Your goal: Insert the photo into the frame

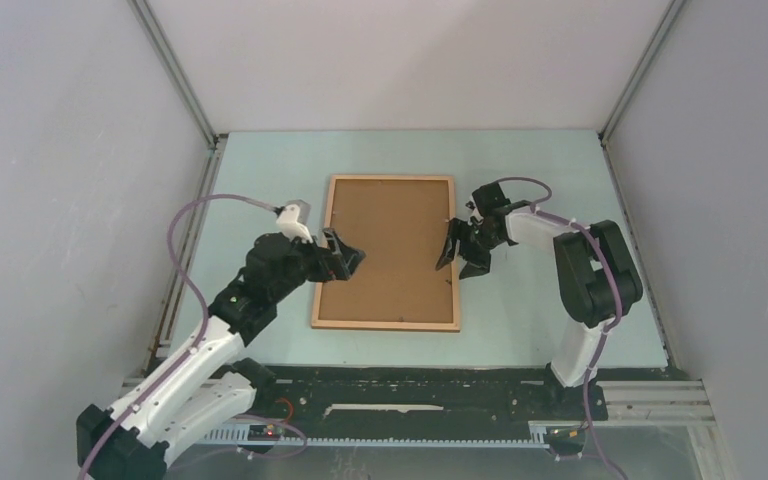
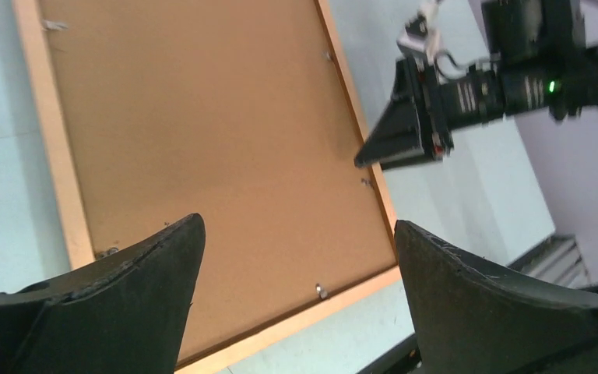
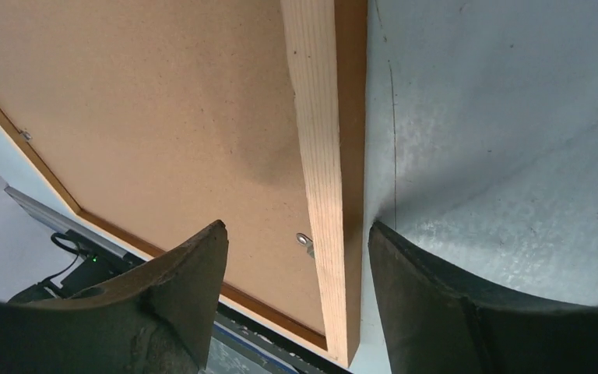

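Observation:
The frame (image 1: 388, 181) lies back-up at the middle of the table, with a plain brown backing board (image 1: 388, 250) set inside it. The photo is out of view. My left gripper (image 1: 345, 256) hovers open over the frame's left part; its wrist view shows board (image 2: 202, 117) and rail (image 2: 53, 148) between empty fingers (image 2: 297, 224). My right gripper (image 1: 456, 265) straddles the frame's right rail (image 3: 319, 117). Its jaws (image 3: 297, 226) stand apart, one finger over the board (image 3: 148, 101) and one just outside the rail on the table.
Small metal tabs (image 3: 304, 240) sit along the frame's inner edge. Pale green tabletop (image 1: 540, 330) surrounds the frame, with grey walls on three sides. A black rail (image 1: 410, 385) runs along the near edge by the arm bases.

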`<state>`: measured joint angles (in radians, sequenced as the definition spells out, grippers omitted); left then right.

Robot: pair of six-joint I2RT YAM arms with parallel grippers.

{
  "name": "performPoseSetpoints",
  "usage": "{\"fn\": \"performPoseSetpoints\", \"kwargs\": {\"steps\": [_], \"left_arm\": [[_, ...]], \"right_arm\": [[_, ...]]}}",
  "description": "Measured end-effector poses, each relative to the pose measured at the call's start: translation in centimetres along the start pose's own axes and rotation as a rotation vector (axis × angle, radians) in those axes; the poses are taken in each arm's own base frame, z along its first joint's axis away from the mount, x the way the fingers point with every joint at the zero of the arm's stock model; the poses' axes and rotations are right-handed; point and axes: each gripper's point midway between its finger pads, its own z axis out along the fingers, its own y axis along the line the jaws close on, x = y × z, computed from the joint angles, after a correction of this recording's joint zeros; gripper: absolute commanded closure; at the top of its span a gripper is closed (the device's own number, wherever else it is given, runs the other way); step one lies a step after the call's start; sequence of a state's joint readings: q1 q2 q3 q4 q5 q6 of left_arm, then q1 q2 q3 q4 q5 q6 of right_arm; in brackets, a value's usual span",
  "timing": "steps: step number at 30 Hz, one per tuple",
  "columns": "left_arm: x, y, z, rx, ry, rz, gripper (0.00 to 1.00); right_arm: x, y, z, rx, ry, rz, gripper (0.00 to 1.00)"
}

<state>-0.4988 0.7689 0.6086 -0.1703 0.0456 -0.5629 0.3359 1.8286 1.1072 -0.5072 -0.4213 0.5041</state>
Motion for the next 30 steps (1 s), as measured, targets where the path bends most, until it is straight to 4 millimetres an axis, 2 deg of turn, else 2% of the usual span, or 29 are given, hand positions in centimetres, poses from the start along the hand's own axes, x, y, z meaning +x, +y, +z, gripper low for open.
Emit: {"fn": "performPoseSetpoints", "kwargs": {"steps": [3,6,12,16,21,24,27,30], "left_arm": [[2.0,-0.9,0.6,0.028,0.069,0.045,0.00],[3.7,-1.0,1.2,0.029,0.130,0.080,0.00],[5.4,-0.8,1.9,0.015,0.213,0.148,0.00],[5.4,-1.1,2.2,0.019,0.223,0.173,0.00],[5.2,0.2,2.3,-0.055,0.224,0.178,0.00],[4.3,1.2,2.7,-0.123,0.238,0.152,0.00],[2.6,3.8,3.2,-0.213,0.217,0.067,0.00],[2.0,5.9,3.1,-0.267,0.214,-0.009,0.00]], "right_arm": [[0.2,0.0,0.1,0.004,0.014,0.003,0.35],[0.3,-0.2,0.3,0.023,0.019,0.002,0.45],[0.3,-1.3,0.4,0.093,0.003,-0.002,0.65],[0.3,-1.7,0.4,0.117,-0.004,-0.005,0.80],[0.0,-1.9,0.3,0.129,-0.011,-0.020,1.00],[-0.1,-2.0,0.2,0.128,-0.012,-0.020,1.00],[0.0,-2.0,0.2,0.120,-0.008,-0.029,1.00],[-0.1,-2.1,0.1,0.113,-0.006,-0.039,1.00]]}}
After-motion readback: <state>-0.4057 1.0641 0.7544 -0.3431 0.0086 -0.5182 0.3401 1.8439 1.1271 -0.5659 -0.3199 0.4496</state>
